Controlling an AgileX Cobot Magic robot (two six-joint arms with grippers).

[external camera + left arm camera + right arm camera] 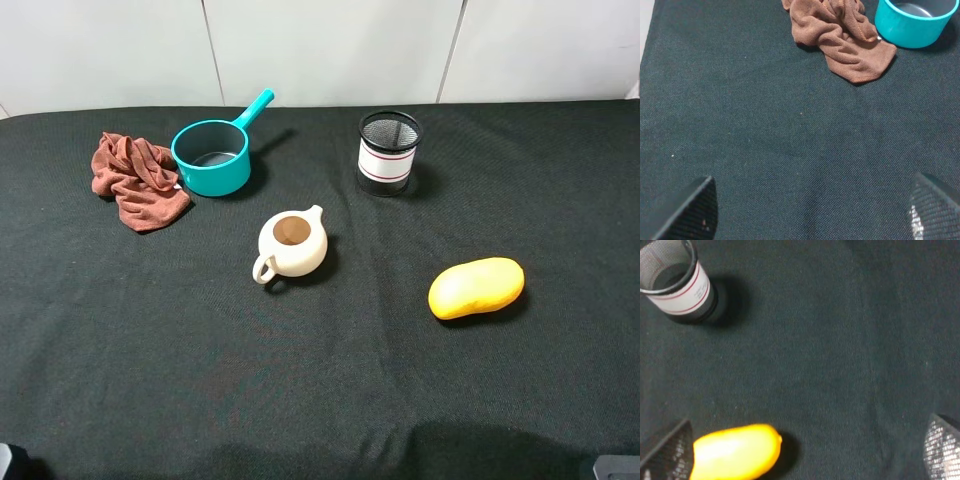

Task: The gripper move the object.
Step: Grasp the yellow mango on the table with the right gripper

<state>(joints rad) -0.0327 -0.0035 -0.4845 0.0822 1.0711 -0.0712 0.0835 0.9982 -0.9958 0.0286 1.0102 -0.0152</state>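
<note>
Black-clothed table (150,350) with brown rag (135,180), teal saucepan (212,160), cream teapot (292,245), mesh cup (389,152), yellow-orange fruit (476,287)

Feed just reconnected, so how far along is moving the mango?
Nothing looks done yet: the mango lies free on the black cloth. In hand: the right gripper is open, with the mango in its view and untouched. Left to do: reach it, grasp, lift, move and set it down.
</note>
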